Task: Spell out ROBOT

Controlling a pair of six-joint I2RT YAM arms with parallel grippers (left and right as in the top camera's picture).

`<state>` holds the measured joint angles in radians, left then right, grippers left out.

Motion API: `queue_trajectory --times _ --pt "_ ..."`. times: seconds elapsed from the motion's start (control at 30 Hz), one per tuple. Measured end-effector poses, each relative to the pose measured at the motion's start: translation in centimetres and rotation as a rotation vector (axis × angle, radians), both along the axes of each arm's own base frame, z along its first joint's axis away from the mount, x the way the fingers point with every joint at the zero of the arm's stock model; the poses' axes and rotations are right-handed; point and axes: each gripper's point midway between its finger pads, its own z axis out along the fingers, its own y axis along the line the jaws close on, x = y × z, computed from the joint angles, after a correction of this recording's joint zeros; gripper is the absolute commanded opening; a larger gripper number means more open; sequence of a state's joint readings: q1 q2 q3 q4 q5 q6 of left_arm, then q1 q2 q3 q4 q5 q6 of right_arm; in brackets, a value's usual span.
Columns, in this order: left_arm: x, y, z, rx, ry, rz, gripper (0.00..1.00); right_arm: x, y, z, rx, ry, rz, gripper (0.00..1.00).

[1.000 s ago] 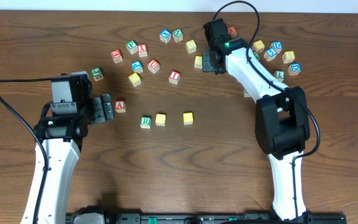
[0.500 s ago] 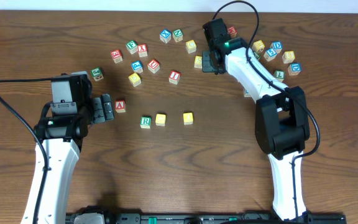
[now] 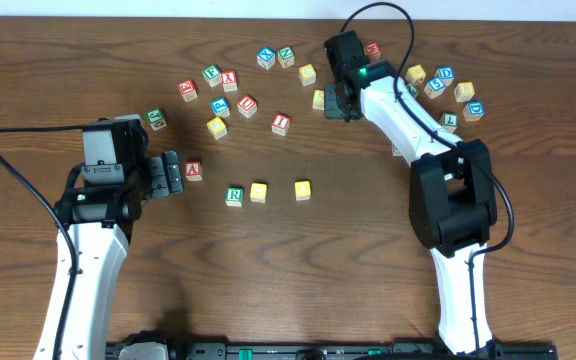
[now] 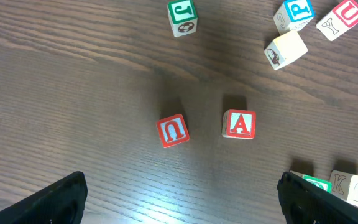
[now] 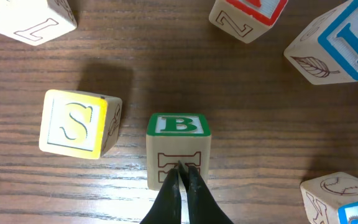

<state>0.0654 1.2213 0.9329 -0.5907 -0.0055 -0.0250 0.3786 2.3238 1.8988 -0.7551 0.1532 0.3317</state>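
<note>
1. My right gripper [image 5: 183,171] has its fingers pressed together into a single point. The tip rests against the near side face of the green-lettered wooden B cube [image 5: 178,149], with nothing pinched between them. I judge this a nudge, meant to slide the cube clear of its neighbours before any grasp.
2. The neighbours explain it: the yellow-faced wooden S cube [image 5: 76,123] sits just beside the B cube, leaving little room for a finger on that side.
3. From overhead, the B cube is hidden under the right gripper, up among the scattered cubes at the far side of the dark wooden table [image 3: 368,280].
4. The word is forming nearer me. The green-lettered wooden R cube [image 3: 234,195] has a plain yellow wooden cube [image 3: 258,191] just beside it, and a second plain yellow cube [image 3: 302,189] stands apart to the right. I read that gap as the slot kept for the B.
5. My left gripper [image 4: 180,186] is spread wide and holds nothing. It hangs near the red-lettered A cube [image 4: 239,124] and red-lettered U cube [image 4: 173,130], neither needed.
6. I cannot pick out the T cube here.
</note>
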Motion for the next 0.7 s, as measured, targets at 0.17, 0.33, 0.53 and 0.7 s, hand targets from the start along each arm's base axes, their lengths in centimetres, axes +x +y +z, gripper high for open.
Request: queue_trajectory --times 0.17,0.33,0.53,0.7 --pt "0.0 0.0 0.0 0.000 0.000 0.000 0.96 -0.2 0.6 0.0 0.000 0.000 0.011 0.01" --pt "0.0 0.0 0.0 0.000 0.000 0.000 0.96 -1.1 1.1 -1.1 -0.003 0.025 0.022 0.01" --pt "0.0 0.0 0.0 0.000 0.000 0.000 0.96 -2.0 1.0 -3.0 -0.013 0.065 0.017 0.01" --pt "0.0 0.0 0.0 0.000 0.000 0.000 0.96 -2.0 1.0 -3.0 -0.013 0.064 0.016 0.01"
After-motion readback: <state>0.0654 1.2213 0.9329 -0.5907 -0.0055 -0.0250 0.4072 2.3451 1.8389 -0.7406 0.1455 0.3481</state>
